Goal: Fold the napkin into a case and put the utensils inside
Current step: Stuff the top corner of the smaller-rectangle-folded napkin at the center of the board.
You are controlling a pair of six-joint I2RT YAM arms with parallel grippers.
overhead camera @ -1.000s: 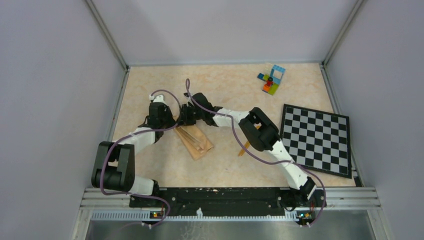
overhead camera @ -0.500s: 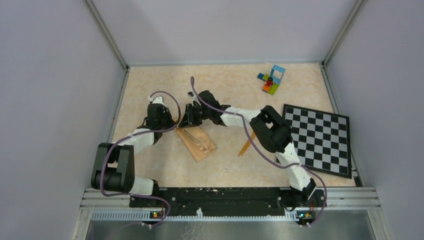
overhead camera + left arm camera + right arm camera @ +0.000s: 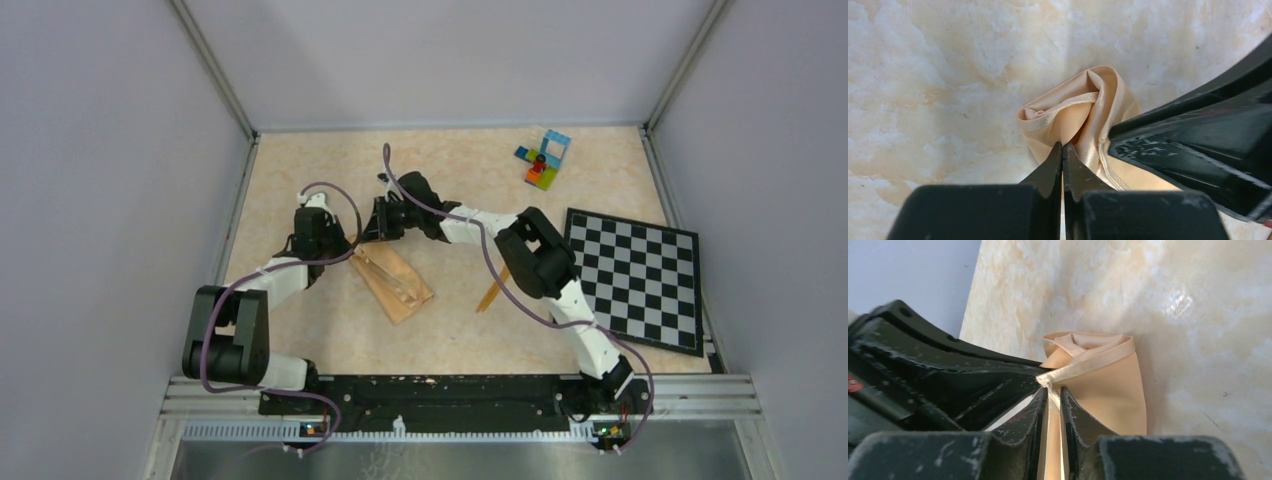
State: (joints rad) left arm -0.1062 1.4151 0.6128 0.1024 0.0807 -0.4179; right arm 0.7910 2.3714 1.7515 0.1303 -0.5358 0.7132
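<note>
The peach-tan napkin (image 3: 397,285) lies folded into a narrow strip left of the table's middle, its far end bunched and raised (image 3: 1083,105) (image 3: 1108,375). My left gripper (image 3: 342,245) (image 3: 1062,146) is shut, its tips pinching the cloth at that far corner. My right gripper (image 3: 374,230) (image 3: 1052,390) sits close beside it, jaws nearly together with the napkin's hem between them. A thin orange utensil (image 3: 490,291) lies on the table right of the napkin, partly under the right arm. I see another utensil right beside it.
A black-and-white checkered board (image 3: 632,278) lies at the right. Multicoloured toy bricks (image 3: 543,158) stand at the far right. Grey walls close in the table on three sides.
The right gripper has moved slightly toward the far side with the napkin's edge, and its elbow swung right, uncovering more of the orange utensils. The left arm has stayed put.
</note>
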